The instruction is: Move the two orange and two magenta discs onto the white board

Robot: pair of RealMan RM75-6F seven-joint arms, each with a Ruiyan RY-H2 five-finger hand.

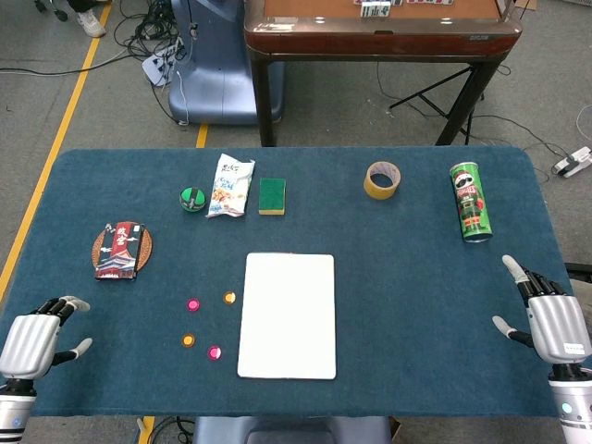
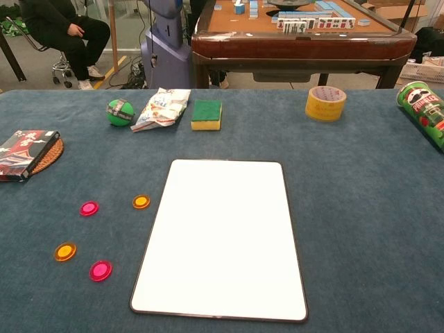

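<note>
Where the head view takes in the whole blue table (image 1: 416, 305), the white board (image 1: 288, 315) lies near centre with its near edge close to the table's front edge. Four discs sit just left of it, all apart from the board: a magenta disc (image 1: 193, 304) and an orange disc (image 1: 229, 297) further back, an orange disc (image 1: 189, 340) and a magenta disc (image 1: 215, 352) nearer. Bare cloth surrounds them. The left hand (image 1: 35, 338) hovers at the near left corner, fingers curled, holding nothing. The right hand (image 1: 552, 319) hovers at the near right edge, fingers spread, released. A chip can (image 1: 472, 202), tape roll (image 1: 382, 179), sponge (image 1: 272, 196), snack bag (image 1: 229, 185), green ball (image 1: 192, 199) and a booklet on a coaster (image 1: 121, 250) line the far half.

In the chest view, neither hand shows. The board (image 2: 222, 236) is blank with a dark rim. The discs (image 2: 141, 202) (image 2: 89, 208) (image 2: 65, 251) (image 2: 100, 270) are glossy, round and flat.
</note>
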